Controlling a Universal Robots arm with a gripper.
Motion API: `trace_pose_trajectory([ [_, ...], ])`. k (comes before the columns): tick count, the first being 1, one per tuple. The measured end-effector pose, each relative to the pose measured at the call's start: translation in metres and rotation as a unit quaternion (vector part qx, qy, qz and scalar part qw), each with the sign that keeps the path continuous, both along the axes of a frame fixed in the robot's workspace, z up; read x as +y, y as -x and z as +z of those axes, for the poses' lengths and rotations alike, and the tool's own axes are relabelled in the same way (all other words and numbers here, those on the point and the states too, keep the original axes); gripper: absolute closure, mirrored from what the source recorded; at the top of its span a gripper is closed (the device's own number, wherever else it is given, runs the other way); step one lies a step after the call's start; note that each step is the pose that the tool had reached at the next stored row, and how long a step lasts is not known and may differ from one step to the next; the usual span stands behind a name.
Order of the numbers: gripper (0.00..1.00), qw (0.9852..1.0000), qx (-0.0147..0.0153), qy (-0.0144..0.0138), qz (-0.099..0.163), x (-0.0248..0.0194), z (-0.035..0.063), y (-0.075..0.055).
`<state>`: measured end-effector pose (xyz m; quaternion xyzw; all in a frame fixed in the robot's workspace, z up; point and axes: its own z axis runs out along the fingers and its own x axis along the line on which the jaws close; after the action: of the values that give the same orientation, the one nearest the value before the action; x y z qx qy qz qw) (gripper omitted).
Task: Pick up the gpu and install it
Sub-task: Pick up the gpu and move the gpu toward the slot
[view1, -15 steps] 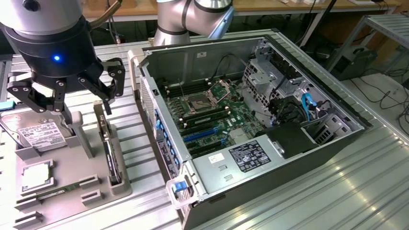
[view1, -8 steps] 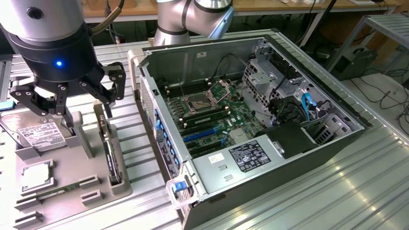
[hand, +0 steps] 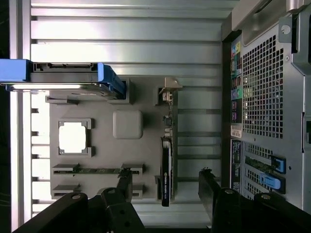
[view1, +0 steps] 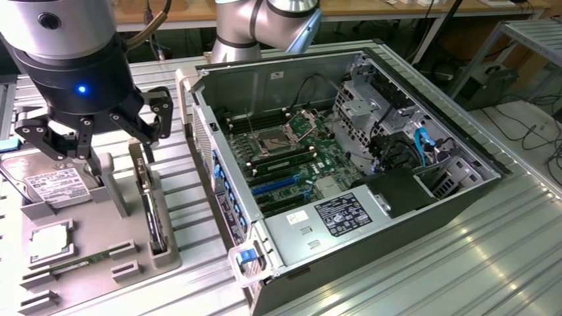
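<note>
now the pincer hangs open above the gpu; grey tray on ribbed metal table.

Exterior view looks down obliquely on case and tray; wrist view looks straight down on both.

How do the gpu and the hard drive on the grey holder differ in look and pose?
The gpu is a thin dark card; the hard drive is a thicker silver box with a white label. The gpu stands on its edge; the hard drive does too, label face showing. The gpu sits nearer the computer case than the hard drive. Both rest in the grey holder.
</note>
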<state>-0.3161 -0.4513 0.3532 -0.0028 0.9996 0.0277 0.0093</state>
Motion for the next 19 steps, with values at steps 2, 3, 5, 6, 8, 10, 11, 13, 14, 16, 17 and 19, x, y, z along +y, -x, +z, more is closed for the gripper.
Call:
trace_pose_trajectory([
  [2,0.34,1.0000,0.0000,0.0000,0.000,0.0000,-0.0005,0.000],
  [3,0.34,1.0000,0.0000,0.0000,0.000,0.0000,-0.0007,0.000],
  [5,0.34,1.0000,0.0000,0.0000,0.000,0.0000,-0.0011,0.000],
  [6,0.34,1.0000,-0.0001,-0.0001,0.000,-0.0001,-0.0018,0.000],
  [8,0.34,1.0000,0.0000,0.0000,0.000,-0.0015,-0.0027,0.000],
  [10,0.34,1.0000,-0.0001,-0.0001,0.000,-0.0024,-0.0050,0.000],
  [11,0.34,1.0000,0.0000,0.0001,0.000,-0.0024,-0.0059,0.000],
  [13,0.34,1.0000,0.0000,0.0002,0.000,-0.0026,-0.0081,-0.001],
  [14,0.34,1.0000,0.0000,0.0002,0.000,-0.0026,-0.0091,-0.001],
  [16,0.34,1.0000,0.0000,0.0003,0.000,-0.0026,-0.0105,-0.001],
  [17,0.34,1.0000,0.0000,0.0002,0.000,-0.0026,-0.0112,-0.002],
  [19,0.34,1.0000,-0.0001,0.0002,0.000,-0.0026,-0.0125,-0.002],
])
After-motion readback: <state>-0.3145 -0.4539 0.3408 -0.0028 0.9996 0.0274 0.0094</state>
